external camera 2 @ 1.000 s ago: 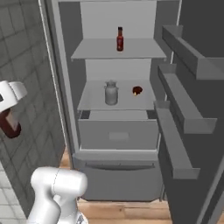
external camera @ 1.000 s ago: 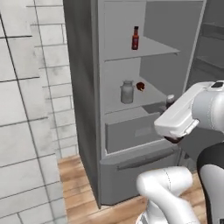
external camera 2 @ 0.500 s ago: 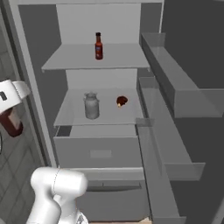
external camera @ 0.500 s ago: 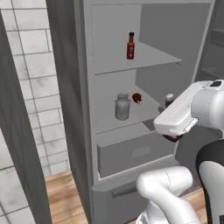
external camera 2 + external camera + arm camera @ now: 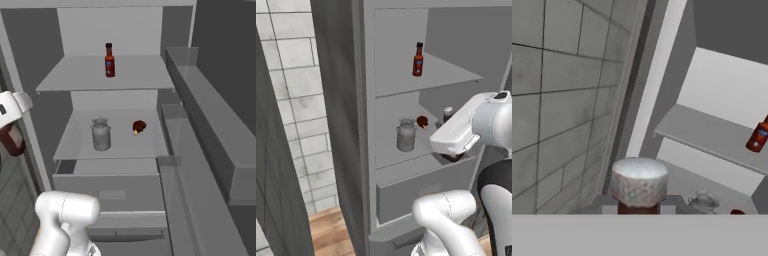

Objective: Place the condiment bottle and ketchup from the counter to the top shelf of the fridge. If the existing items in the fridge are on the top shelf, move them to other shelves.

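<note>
Open fridge point(image 5: 30, 100), tiled wall beside it — my end effector point(image 5: 638, 209) is clamped on the ketchup point(image 5: 638, 182), low and outside the top shelf point(image 5: 140, 75). The condiment bottle point(image 5: 109, 60) stands up there already; swinging in too wide could topple it. The right base view shows milk can point(image 5: 101, 134) and drumstick point(image 5: 138, 126) a shelf below; my hand view barely catches them.

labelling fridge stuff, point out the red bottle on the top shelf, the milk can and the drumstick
red bottle point(image 5: 109, 64), right base view, label
milk can point(image 5: 101, 135), right base view, body
drumstick point(image 5: 139, 126), right base view, brown meat
</note>
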{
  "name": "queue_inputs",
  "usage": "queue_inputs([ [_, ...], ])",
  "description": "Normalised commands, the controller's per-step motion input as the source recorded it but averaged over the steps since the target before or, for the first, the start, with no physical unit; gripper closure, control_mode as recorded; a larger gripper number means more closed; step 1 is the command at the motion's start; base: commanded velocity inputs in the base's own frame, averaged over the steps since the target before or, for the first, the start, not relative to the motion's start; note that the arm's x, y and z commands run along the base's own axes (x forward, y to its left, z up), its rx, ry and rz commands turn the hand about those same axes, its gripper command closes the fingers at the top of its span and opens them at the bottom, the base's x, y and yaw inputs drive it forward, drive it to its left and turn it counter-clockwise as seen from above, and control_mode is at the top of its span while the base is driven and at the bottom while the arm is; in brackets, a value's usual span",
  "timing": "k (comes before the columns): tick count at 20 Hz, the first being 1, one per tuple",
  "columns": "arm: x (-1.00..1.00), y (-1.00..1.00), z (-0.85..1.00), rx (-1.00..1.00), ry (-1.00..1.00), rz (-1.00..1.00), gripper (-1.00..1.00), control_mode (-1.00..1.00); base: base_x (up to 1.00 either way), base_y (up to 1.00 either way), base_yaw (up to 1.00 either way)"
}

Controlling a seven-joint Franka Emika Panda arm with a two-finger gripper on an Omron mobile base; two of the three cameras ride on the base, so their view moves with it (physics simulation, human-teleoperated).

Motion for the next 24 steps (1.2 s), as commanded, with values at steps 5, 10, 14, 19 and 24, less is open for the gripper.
queue_inputs([
  [5,0.00,0.00,0.00,0.00,0.00,0.00,1.00,1.00,0.20,-0.20,-0.01],
  [10,0.02,-0.30,0.26,0.08,-0.14,0.00,1.00,-1.00,0.00,0.00,0.00],
  [14,0.41,-0.29,0.40,0.11,-0.05,-0.07,1.00,-1.00,0.00,0.00,0.00],
  [19,0.91,-0.04,0.43,0.14,0.04,-0.16,1.00,-1.00,0.00,0.00,0.00],
  [24,0.74,-0.03,0.25,0.09,0.03,-0.03,1.00,-1.00,0.00,0.00,0.00],
])
